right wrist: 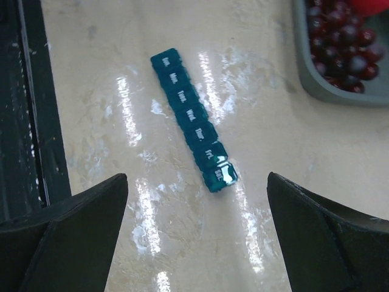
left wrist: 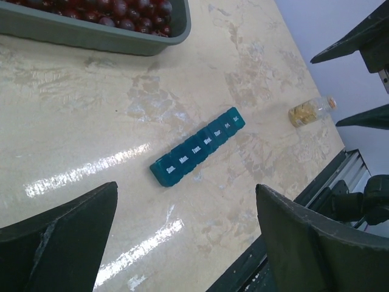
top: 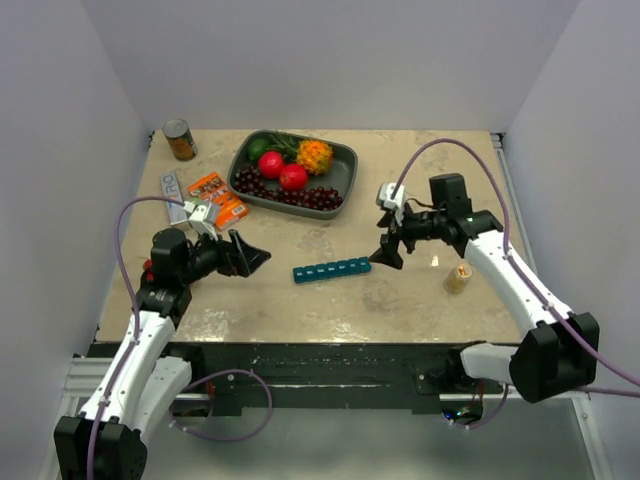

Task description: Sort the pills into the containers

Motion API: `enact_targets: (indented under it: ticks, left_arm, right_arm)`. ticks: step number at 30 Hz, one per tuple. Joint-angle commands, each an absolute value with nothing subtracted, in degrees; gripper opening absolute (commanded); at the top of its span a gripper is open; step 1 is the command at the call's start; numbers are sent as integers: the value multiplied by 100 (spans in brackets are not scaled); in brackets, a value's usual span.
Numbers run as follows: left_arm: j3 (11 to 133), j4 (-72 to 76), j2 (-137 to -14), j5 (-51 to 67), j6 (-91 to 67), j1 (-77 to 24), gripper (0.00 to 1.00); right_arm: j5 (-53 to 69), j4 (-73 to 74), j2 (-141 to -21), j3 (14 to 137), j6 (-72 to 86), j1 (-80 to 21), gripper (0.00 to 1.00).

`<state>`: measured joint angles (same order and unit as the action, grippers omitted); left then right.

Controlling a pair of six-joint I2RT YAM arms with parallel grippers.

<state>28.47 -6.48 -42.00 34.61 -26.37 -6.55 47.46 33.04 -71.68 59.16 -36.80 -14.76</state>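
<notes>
The teal-blue pill organizer (top: 332, 270) lies flat on the table's middle, all its day-marked lids shut. It also shows in the left wrist view (left wrist: 199, 146) and in the right wrist view (right wrist: 193, 119). My left gripper (top: 253, 256) is open and empty, hovering left of the strip's Sunday end. My right gripper (top: 387, 252) is open and empty, hovering just above and right of the Saturday end. A small tan pill bottle with an orange top (top: 458, 277) stands right of the strip; it shows in the left wrist view (left wrist: 311, 111) too. No loose pills are visible.
A dark grey tray (top: 345, 160) with fruit and dark grapes sits at the back. A tin can (top: 180, 140) stands at the back left. Orange packets (top: 217, 194) and a white packet (top: 174, 195) lie near the left arm.
</notes>
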Motion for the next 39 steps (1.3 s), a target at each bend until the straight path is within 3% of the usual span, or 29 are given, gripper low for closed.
enact_targets:
  ticks: [1,13,21,31,39]
  left_arm:
    - [2830,-720,-4245,3648,-2909,-686,100]
    - [2839,-940,-4324,3410,-2944,-712,100]
    - [2839,-967,-4456,3313,-2962,-747,100]
    - [2848,-976,-4491,3287,-2953,-747,100]
    - [2821,-984,-4491,3305,-2997,-756,100]
  right_arm:
    - [4510,3621,-7382,6179,-4833,-2028,99]
    - [2699,2839,-8367,6276,-4799,-3558,99]
    - [2311,2479,-9087,6468,-4790,-3762,98]
    - [2277,2452,-9694,6618,-5308,-4060,82]
    - [2030,2294,-10072,6653,-5344,-4131,76]
